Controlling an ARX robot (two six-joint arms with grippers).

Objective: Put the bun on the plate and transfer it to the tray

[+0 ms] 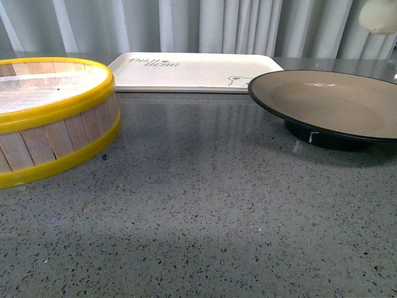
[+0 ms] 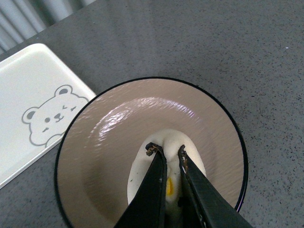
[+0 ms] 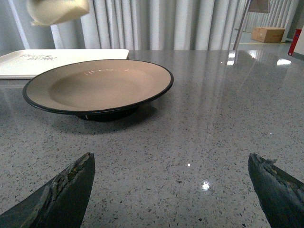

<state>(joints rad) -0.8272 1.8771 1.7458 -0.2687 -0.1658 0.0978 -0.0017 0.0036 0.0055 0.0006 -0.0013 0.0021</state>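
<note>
My left gripper (image 2: 167, 151) is shut on the white bun (image 2: 174, 140) and holds it in the air above the brown-grey plate (image 2: 118, 123). The bun also shows at the top right of the front view (image 1: 378, 15), and in the right wrist view (image 3: 57, 10), well above the plate. The plate (image 1: 335, 102) stands on the table at the right, black rim and foot, nothing in it. The cream tray (image 1: 186, 71) with the bear drawing lies behind it at the back. My right gripper (image 3: 171, 161) is open and empty, low over the table in front of the plate (image 3: 95, 83).
A yellow-rimmed wooden steamer basket (image 1: 56, 133) stands at the left of the grey speckled table (image 1: 205, 205). Grey curtains hang behind the table. The tray also shows in the left wrist view (image 2: 33, 80) and the right wrist view (image 3: 28, 64).
</note>
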